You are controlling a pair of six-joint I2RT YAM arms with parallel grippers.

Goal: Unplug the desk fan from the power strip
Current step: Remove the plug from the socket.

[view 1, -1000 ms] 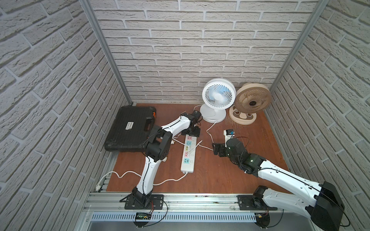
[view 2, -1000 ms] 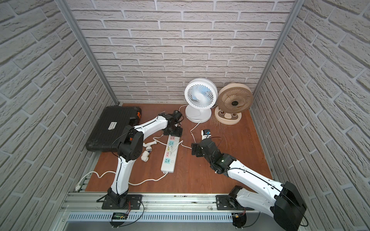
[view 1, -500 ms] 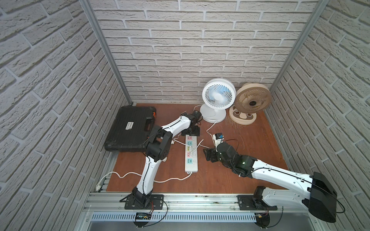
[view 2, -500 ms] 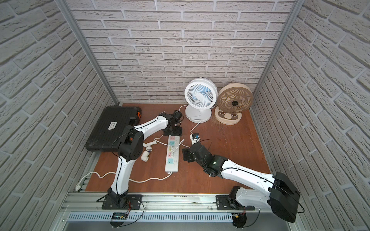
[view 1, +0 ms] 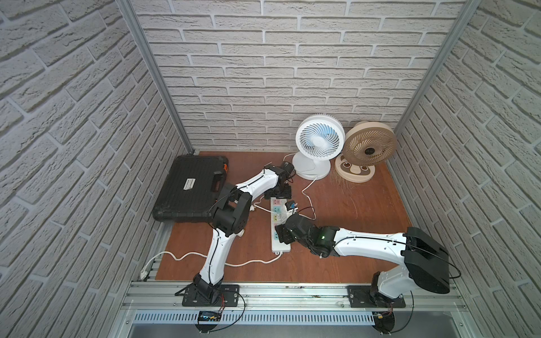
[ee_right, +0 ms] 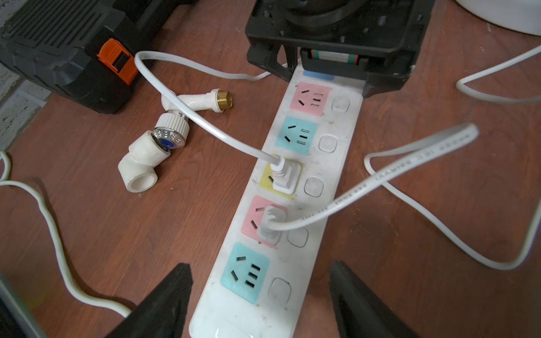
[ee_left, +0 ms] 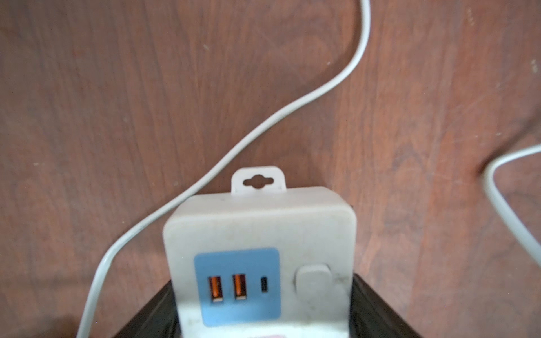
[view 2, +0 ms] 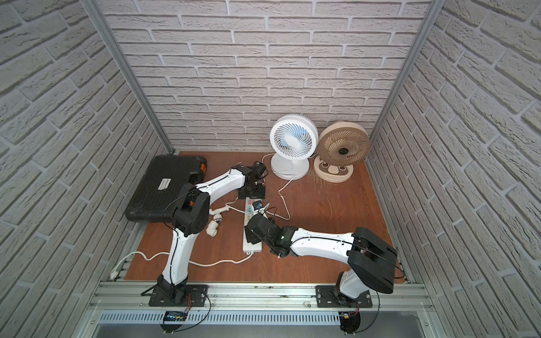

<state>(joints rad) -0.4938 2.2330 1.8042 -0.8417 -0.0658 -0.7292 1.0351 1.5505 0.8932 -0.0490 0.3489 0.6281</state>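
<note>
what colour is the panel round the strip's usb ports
Light blue panel on the white power strip; left wrist view.

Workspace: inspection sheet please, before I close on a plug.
Surface: brown wooden tabletop, scuffed.
Job's things: power strip lying flat, two white plugs seated in its yellow and pink sockets; white fan and beige fan at the back.
Clutter: black tool case, white pipe fittings.
Hands: left hand shut on the power strip's USB end; right hand open, astride the strip.
Cables: two thin white cords loop over the table; thick cord trails to the front edge.
Surroundings: brick-pattern walls, aluminium rail.
</note>
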